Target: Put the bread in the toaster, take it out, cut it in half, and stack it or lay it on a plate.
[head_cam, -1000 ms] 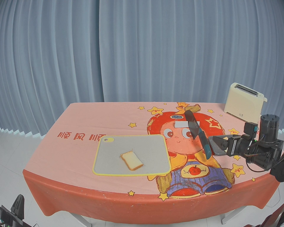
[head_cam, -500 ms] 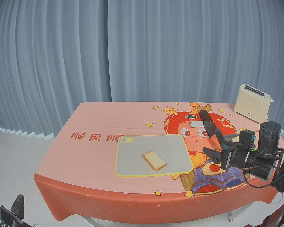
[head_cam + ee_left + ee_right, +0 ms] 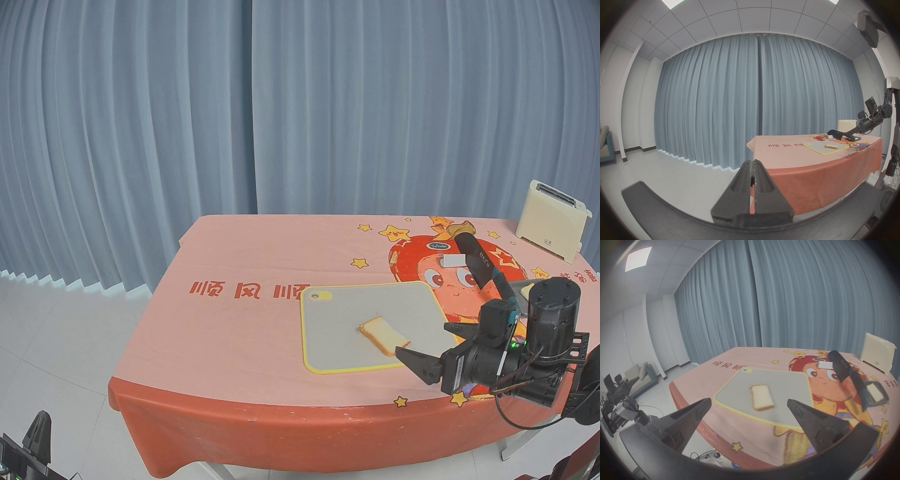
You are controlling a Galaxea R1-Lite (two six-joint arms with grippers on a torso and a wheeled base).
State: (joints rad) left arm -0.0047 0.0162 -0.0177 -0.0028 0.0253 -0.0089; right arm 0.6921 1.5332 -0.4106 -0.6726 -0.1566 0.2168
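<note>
A slice of bread (image 3: 384, 335) lies flat on the grey, yellow-rimmed cutting board (image 3: 337, 325). My right gripper (image 3: 422, 340) hovers open over the board's near right corner, nothing between its fingers; in the right wrist view the right gripper (image 3: 748, 402) frames the bread (image 3: 761, 397). The cream toaster (image 3: 553, 220) stands at the table's far right. A knife (image 3: 484, 265) with a black blade and teal handle rests by a small grey plate (image 3: 882, 399) holding another slice (image 3: 875, 392). My left gripper (image 3: 753, 162) is shut, low beside the table and far from the board (image 3: 818, 147).
The orange cloth with a cartoon print covers the table (image 3: 250, 337); its left half is bare. The table's front edge runs just below my right gripper. Blue curtains hang behind.
The head camera has swung, shifting the whole picture rightward. My right gripper has left the plate beside the knife and moved to the board's near right corner.
</note>
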